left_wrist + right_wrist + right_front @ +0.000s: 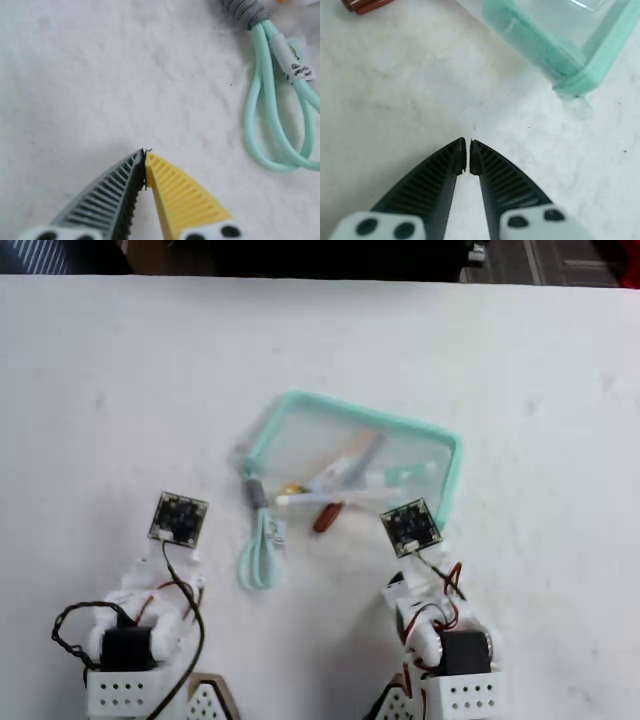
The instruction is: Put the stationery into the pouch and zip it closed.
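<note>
A clear pouch with a mint-green rim lies in the middle of the table, with several pens and other stationery inside. A white pen lies along its near edge, and a red-brown piece pokes out onto the table. The pouch's mint strap trails toward the arms. My left gripper is shut and empty over bare table, beside the strap loop. My right gripper is shut and empty, just short of the pouch's corner. The red-brown piece lies off to one side.
A grey cord stop binds the strap where it leaves the pouch. The left arm and right arm stand at the table's near edge. White table stretches open to the far side and both flanks.
</note>
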